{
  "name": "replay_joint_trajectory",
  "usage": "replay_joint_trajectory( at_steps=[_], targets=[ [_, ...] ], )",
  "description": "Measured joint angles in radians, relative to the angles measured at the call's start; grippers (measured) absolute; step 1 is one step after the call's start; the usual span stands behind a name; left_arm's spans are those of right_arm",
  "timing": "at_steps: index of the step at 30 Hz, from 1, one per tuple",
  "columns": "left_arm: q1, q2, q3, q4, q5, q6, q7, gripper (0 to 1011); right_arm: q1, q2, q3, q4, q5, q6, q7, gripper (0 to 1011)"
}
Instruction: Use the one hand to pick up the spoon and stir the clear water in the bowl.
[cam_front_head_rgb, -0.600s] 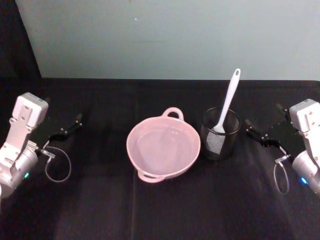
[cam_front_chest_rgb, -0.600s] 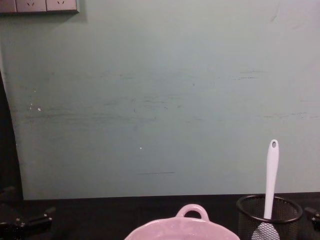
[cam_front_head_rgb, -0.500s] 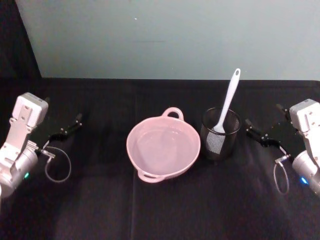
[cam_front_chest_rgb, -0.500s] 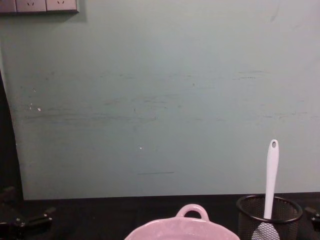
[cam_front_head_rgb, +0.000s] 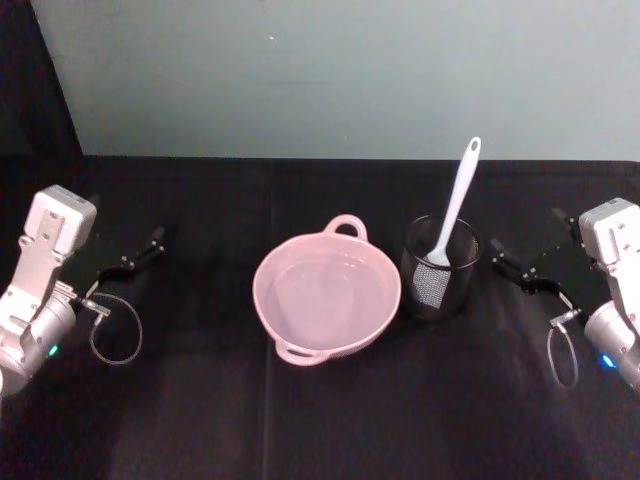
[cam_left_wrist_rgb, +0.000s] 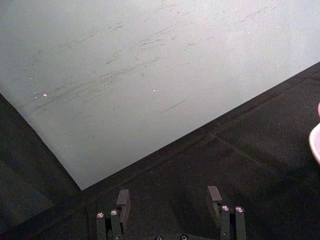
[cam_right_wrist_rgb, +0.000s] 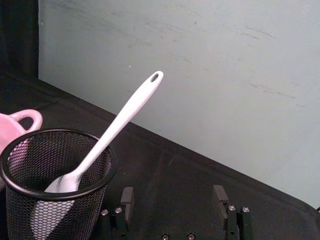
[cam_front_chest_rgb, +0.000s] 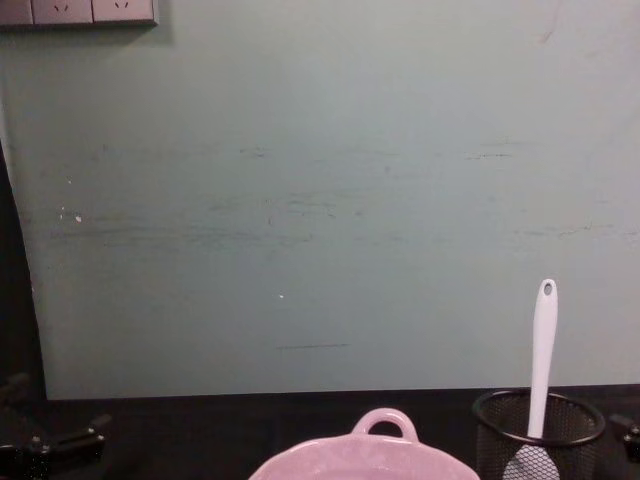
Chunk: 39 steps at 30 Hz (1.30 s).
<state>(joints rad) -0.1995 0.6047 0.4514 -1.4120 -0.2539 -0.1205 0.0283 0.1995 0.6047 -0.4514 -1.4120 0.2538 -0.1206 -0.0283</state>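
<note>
1. Black cloth covers the counter (cam_front_head_rgb: 200, 420) below a pale green wall (cam_front_head_rgb: 350, 70). From the head, the pink bowl (cam_front_head_rgb: 272, 300) sits mid-counter, with the clear water (cam_front_head_rgb: 325, 295) showing as faint glints inside. Just beside it, on the robot's right, stands a black mesh cup (cam_front_head_rgb: 440, 290). The spoon (cam_front_head_rgb: 457, 200) stands head-down in the cup, its handle leaning up and away. The left claw (cam_front_head_rgb: 128, 240) hangs far left and the right claw (cam_front_head_rgb: 522, 250) far right, both well apart from the bowl.
2. Left wrist: the left claw's fingers (cam_left_wrist_rgb: 122, 200) are spread wide with nothing between them. A sliver of the bowl's rim shows at the edge.
3. Right wrist: the right claw's fingers (cam_right_wrist_rgb: 218, 195) gape wide and empty, near the cup. The spoon's handle, with its oval hole, slants above the cup's rim.
4. Chest: the spoon's handle rises nearly upright from the cup, and the bowl's loop handle sits beside it.
</note>
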Motion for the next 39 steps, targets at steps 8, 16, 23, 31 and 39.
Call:
replay_joint_trajectory(
  at_steps=[8, 16, 23, 31, 39],
  targets=[
    [0.000, 0.000, 0.000, 0.000, 0.000, 0.000, 0.000, 1011, 0.000, 0.000, 0.000, 0.000, 0.000, 0.000, 0.000, 1002],
    [0.000, 0.000, 0.000, 0.000, 0.000, 0.000, 0.000, 1011, -0.006, 0.003, 0.006, -0.003, 0.000, -0.003, 0.002, 1002],
    [0.000, 0.000, 0.000, 0.000, 0.000, 0.000, 0.000, 1011, -0.058, 0.033, 0.044, -0.069, -0.001, -0.002, 0.007, 1002],
    [0.000, 0.000, 0.000, 0.000, 0.000, 0.000, 0.000, 1011, -0.149, 0.064, 0.156, -0.187, 0.177, 0.005, 0.091, 1002],
    [0.000, 0.000, 0.000, 0.000, 0.000, 0.000, 0.000, 1011, -0.161, 0.043, 0.275, -0.216, 0.522, 0.097, 0.314, 1002]
  ],
)
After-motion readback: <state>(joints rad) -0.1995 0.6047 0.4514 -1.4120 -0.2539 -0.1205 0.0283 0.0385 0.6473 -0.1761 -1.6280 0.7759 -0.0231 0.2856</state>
